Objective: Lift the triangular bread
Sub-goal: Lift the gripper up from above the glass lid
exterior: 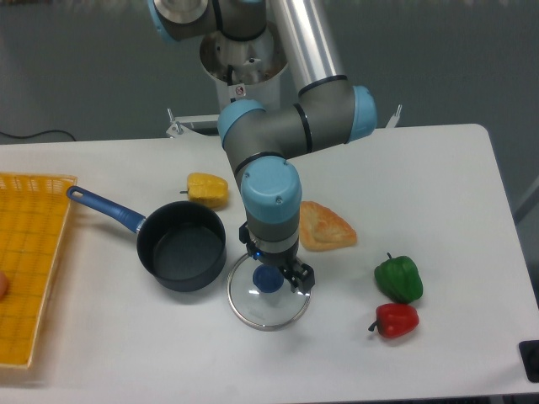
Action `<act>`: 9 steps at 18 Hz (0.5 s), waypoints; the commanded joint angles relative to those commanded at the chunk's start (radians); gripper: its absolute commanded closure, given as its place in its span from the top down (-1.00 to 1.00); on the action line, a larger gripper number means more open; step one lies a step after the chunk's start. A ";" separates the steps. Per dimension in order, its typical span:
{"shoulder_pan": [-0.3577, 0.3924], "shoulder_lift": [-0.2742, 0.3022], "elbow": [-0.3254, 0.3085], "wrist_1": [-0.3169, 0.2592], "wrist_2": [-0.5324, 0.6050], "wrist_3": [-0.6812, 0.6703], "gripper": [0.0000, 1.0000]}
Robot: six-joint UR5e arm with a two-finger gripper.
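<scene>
The triangular bread (327,226) lies flat on the white table, golden-orange with a browned crust, just right of the arm's wrist. My gripper (274,268) points down over a round glass lid (268,301) with a blue knob (268,279), to the left of and nearer than the bread. Its fingers stand apart well above the lid, and nothing is held between them. The wrist hides the bread's left edge.
A dark saucepan (181,247) with a blue handle sits left of the lid. A yellow bell pepper (207,189) lies behind the pan. A green pepper (399,278) and a red pepper (394,319) lie at the right front. A yellow basket (29,252) stands at the left edge.
</scene>
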 joint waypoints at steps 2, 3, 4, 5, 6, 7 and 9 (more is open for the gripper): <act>0.000 0.000 -0.002 0.003 0.005 0.005 1.00; 0.000 0.000 -0.003 -0.001 0.003 0.014 1.00; 0.005 0.002 -0.003 -0.005 0.003 0.018 1.00; 0.005 0.005 -0.006 -0.006 0.006 0.018 1.00; 0.002 0.008 -0.018 -0.005 0.009 0.015 1.00; -0.005 0.011 -0.050 0.008 0.017 0.011 1.00; -0.003 0.018 -0.072 0.024 0.060 0.014 1.00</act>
